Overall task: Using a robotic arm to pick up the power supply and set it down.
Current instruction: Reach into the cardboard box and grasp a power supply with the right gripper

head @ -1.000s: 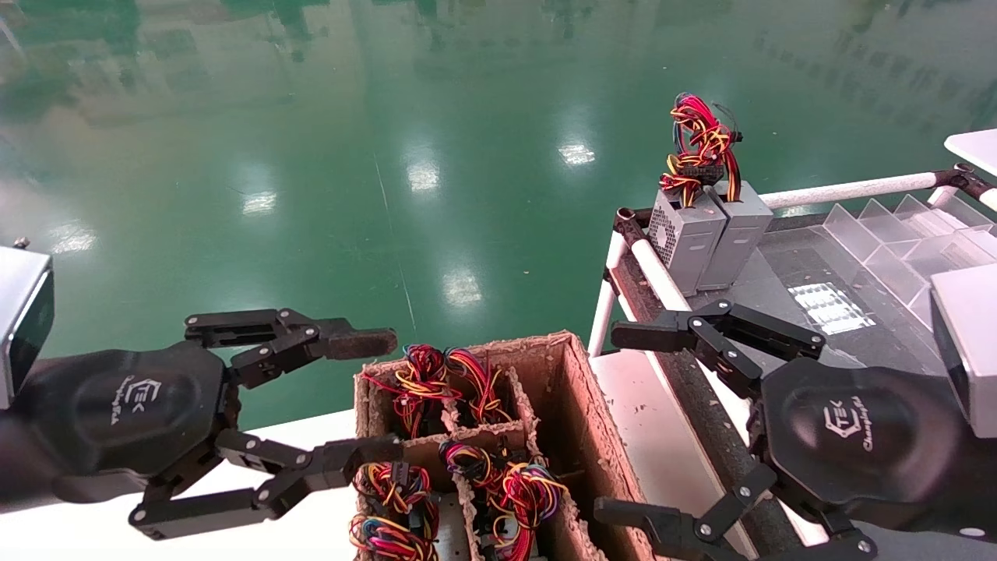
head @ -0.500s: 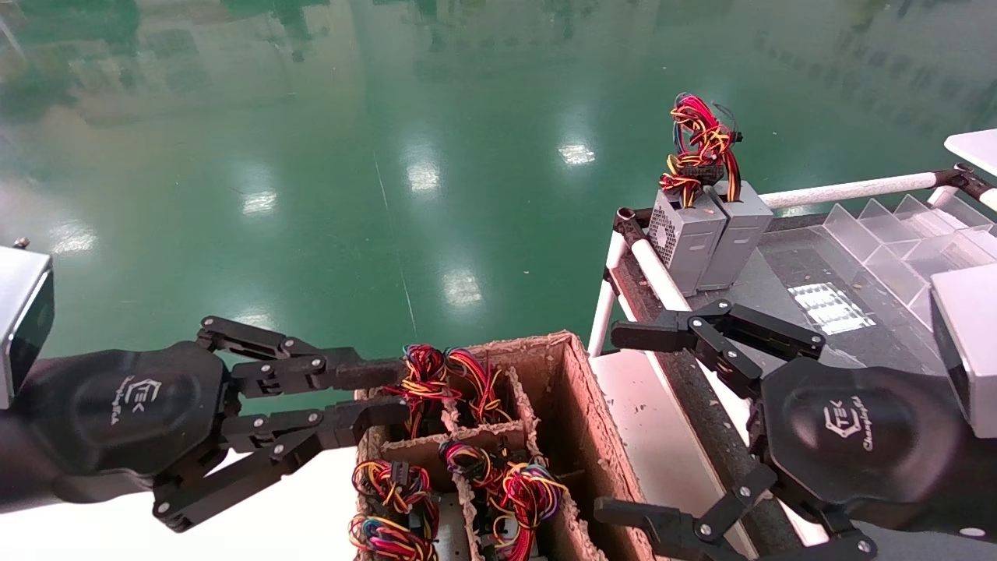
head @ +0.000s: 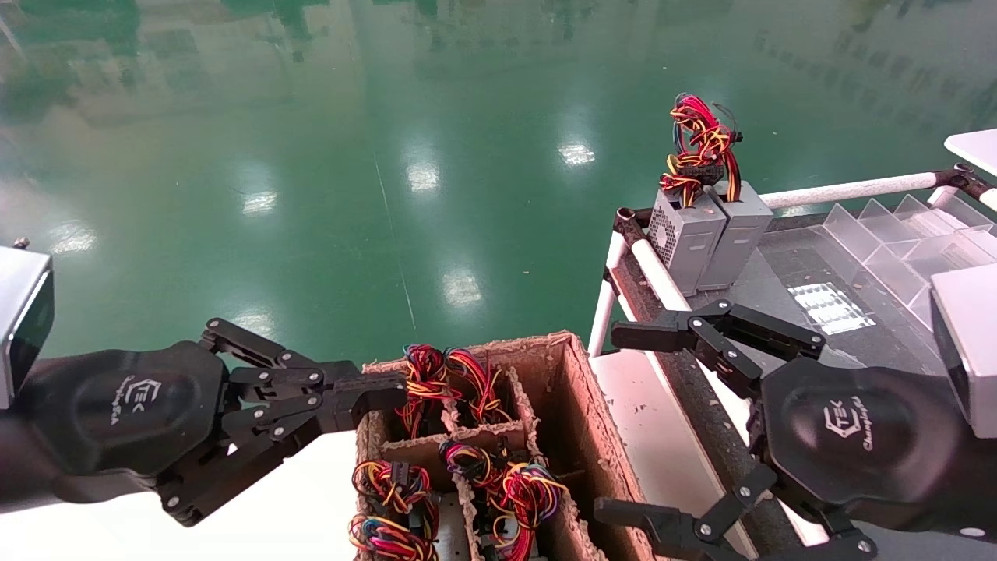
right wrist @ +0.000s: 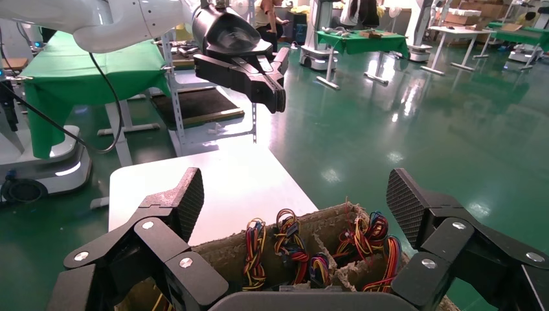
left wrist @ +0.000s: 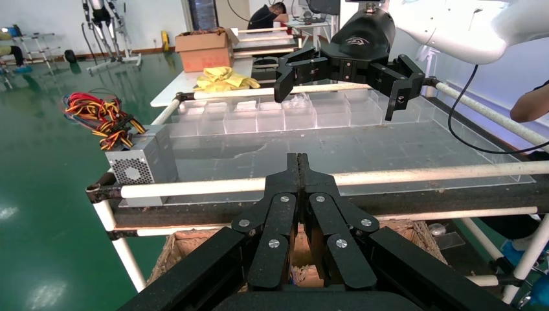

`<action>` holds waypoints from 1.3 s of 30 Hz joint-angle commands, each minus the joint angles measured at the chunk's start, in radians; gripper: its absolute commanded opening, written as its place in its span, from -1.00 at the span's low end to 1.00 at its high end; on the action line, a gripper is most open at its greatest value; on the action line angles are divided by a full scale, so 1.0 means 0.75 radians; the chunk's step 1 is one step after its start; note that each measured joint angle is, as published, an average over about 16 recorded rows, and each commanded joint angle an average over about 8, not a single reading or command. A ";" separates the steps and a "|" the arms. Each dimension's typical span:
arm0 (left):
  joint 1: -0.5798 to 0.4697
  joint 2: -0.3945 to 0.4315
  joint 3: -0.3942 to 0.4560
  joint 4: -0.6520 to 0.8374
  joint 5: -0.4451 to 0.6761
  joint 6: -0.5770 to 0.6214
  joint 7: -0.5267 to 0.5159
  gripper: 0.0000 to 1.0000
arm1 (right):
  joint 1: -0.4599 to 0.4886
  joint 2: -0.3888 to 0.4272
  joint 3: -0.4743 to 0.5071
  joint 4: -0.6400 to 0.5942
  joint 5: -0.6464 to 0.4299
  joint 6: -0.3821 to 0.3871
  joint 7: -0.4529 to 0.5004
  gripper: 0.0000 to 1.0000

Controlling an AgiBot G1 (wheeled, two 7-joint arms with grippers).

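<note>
Several power supplies stand in a divided cardboard box (head: 575,389), sunk in its compartments. Mostly their red-yellow wire bundles show, the farthest-left one (head: 423,372) with a red loop; it also appears in the right wrist view (right wrist: 372,238). My left gripper (head: 383,396) is shut with nothing between its fingers, its tips at the box's far-left corner beside that bundle. The left wrist view shows its jaws pressed together (left wrist: 298,163). My right gripper (head: 623,425) hangs wide open to the right of the box, over the white table edge, empty (right wrist: 296,197).
Two joined grey boxes, one with a vent grille (head: 685,241) and one plain (head: 738,232), stand with a wire bundle (head: 699,144) on the rack (head: 650,269) at back right. Clear plastic dividers (head: 880,226) lie farther right. Green floor stretches beyond.
My left gripper has gone from wide open to shut, staying at the box's far-left corner. The right arm has not moved.
</note>
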 commanded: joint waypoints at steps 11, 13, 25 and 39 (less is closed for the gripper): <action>0.000 0.000 0.000 0.000 0.000 0.000 0.000 1.00 | -0.001 0.001 -0.001 0.000 -0.003 0.002 0.001 1.00; 0.000 0.000 0.000 0.000 0.000 0.000 0.000 1.00 | -0.001 0.003 -0.003 0.001 -0.015 0.011 0.002 1.00; 0.000 0.000 0.000 0.000 0.000 0.000 0.000 1.00 | 0.023 -0.007 -0.127 0.018 -0.276 0.095 0.094 1.00; 0.000 0.000 0.000 0.000 0.000 0.000 0.000 1.00 | 0.094 -0.095 -0.320 -0.051 -0.466 -0.084 0.144 1.00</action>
